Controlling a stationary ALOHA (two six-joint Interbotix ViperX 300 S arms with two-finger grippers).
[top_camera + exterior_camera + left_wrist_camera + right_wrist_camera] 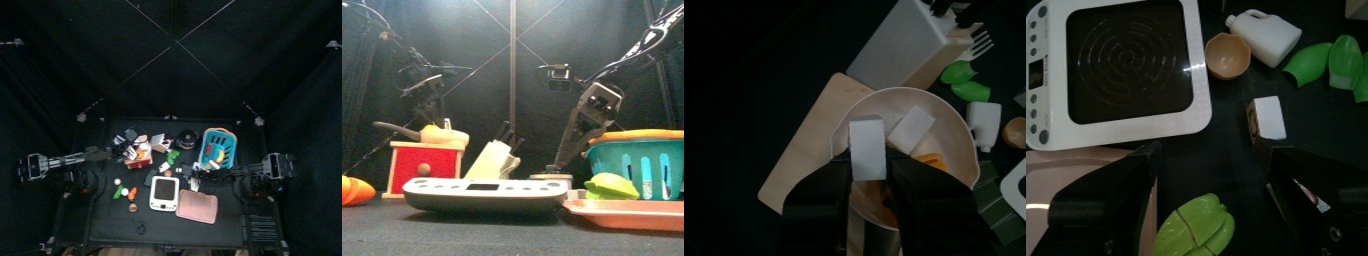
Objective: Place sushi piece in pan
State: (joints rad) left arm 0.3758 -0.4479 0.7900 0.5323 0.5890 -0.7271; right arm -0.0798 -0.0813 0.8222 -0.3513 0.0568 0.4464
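Observation:
In the left wrist view my left gripper (887, 158) hangs over a pale round pan (958, 120) that lies on a wooden board (807, 150). Its jaws are shut on a white sushi piece (866, 148); a second white block (914, 126) with an orange bit sits beside it inside the pan. In the top view this gripper (131, 150) is at the table's left. In the front view the pan (396, 128) rests on a red box (425, 168). My right gripper (1207, 170) is open and empty, low over the table near a small white block (1269, 118).
A white toy stove stands at the front, a pink tray (629, 210) and a teal basket (643, 160) to the right, and a knife block (492, 160) in the middle. A white jug (1267, 35), a brown cup (1227, 55) and green leaves (1327, 62) lie nearby.

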